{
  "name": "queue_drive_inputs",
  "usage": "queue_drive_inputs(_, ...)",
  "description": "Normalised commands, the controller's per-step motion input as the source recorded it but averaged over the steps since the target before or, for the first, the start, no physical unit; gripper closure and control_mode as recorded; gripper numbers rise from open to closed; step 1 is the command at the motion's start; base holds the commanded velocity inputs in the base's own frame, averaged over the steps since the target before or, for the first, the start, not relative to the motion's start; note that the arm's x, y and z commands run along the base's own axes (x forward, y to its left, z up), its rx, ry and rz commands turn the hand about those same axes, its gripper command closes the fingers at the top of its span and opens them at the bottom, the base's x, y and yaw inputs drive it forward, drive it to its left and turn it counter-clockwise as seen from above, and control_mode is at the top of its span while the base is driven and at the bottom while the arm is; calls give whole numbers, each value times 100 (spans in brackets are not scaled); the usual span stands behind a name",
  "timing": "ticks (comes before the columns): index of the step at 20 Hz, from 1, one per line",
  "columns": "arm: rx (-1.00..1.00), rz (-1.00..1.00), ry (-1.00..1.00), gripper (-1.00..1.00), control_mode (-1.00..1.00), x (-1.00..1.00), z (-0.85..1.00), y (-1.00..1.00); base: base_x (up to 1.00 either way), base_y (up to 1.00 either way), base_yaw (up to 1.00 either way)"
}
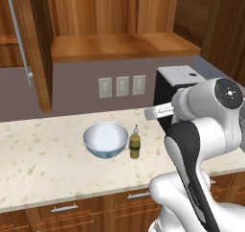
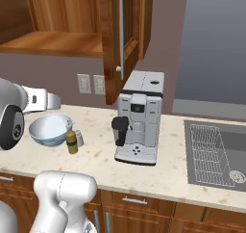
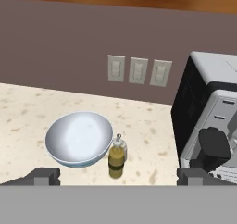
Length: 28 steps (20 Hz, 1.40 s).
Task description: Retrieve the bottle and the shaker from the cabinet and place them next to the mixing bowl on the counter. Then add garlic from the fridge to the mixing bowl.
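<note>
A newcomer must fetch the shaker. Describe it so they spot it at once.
Start at the coffee machine on the beige counter and look toward the blue-patterned mixing bowl. Beside the bowl stands the olive-green bottle; the shaker sits right against it. It is the small pale cylinder, shorter than the bottle.

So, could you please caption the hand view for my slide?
Olive-green bottle standing beside the mixing bowl on the counter, coffee machine nearby.

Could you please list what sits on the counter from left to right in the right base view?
mixing bowl → bottle → shaker → coffee machine → sink
</note>
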Motion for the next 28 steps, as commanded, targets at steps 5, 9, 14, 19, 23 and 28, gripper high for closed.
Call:
queue_drive_inputs(5, 0, 0, 0, -100, 100, 0, 0, 0, -83, 0, 0)
queue_drive_inputs(9, 0, 0, 0, -100, 100, 0, 0, 0, -100, 0, 0)
queue_drive_inputs(14, 0, 0, 0, -100, 100, 0, 0, 0, -20, 26, 23)
queue_drive_inputs(19, 0, 0, 0, -100, 100, 0, 0, 0, -46, 0, 76)
queue_drive_inputs(23, 0, 0, 0, -100, 100, 0, 0, 0, -66, 0, 82)
queue_drive_inputs(28, 0, 0, 0, -100, 100, 0, 0, 0, -46, 0, 91)
